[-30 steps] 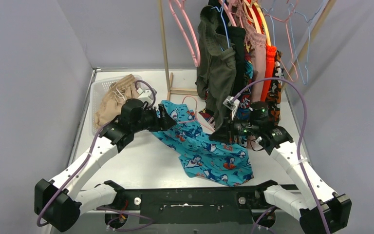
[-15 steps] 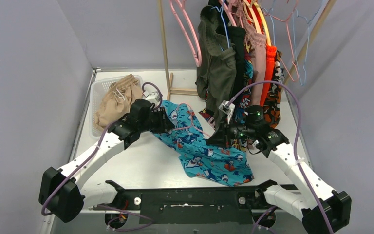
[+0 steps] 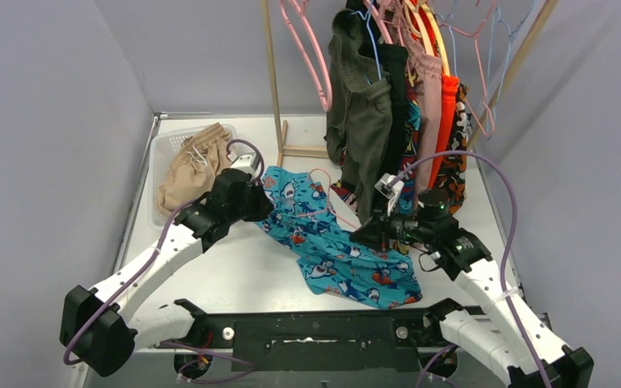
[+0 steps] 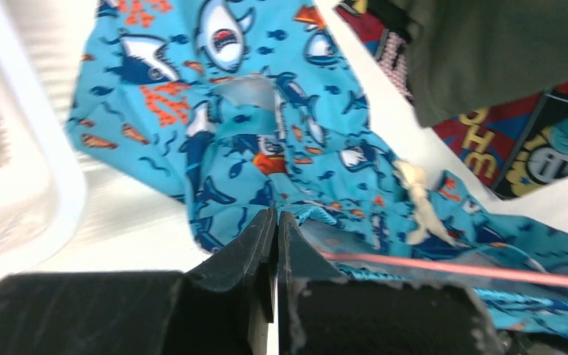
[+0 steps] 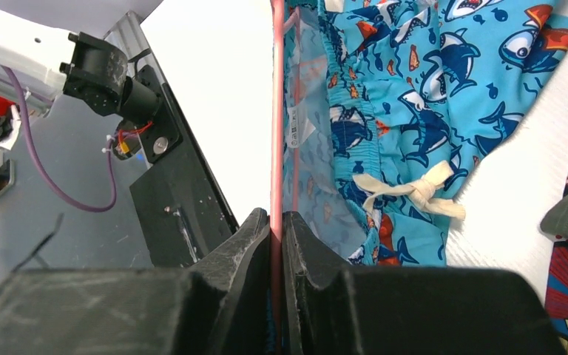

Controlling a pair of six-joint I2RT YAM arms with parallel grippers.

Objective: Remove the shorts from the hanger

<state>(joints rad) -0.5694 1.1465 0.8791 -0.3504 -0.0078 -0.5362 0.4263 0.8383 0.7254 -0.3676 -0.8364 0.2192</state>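
The teal shark-print shorts (image 3: 335,250) (image 4: 244,126) (image 5: 414,111) lie crumpled on the surface (image 3: 234,267), spread from the centre toward the near right, off the rack but with the pink hanger (image 3: 329,202) (image 5: 276,111) (image 4: 451,268) threaded through the waistband. A cream drawstring bow (image 5: 414,194) (image 4: 418,203) rests on the cloth. The right pincer (image 3: 364,234) (image 5: 276,218) is clamped on the hanger's wire at the right side of the garment, the wire running straight out between its jaws. The left pincer (image 3: 267,210) (image 4: 275,218) sits at the garment's far left edge with its jaws drawn together and only a sliver between them; the tips are held clear above the fabric and pinch nothing. Left of that, the tan shorts (image 3: 190,166) lie heaped in a white basket (image 3: 155,153) (image 4: 22,148) at the surface's far left. Behind the work, a wooden rack (image 3: 273,81) carries the remaining garments side by side on hangers: olive green shorts (image 3: 360,113), black shorts (image 3: 394,81), comic-print shorts (image 3: 411,105), dusty pink shorts (image 3: 428,89), orange shorts (image 3: 448,105) and orange-black patterned shorts (image 3: 457,153). An empty pink hanger (image 3: 311,48) hangs left of them.
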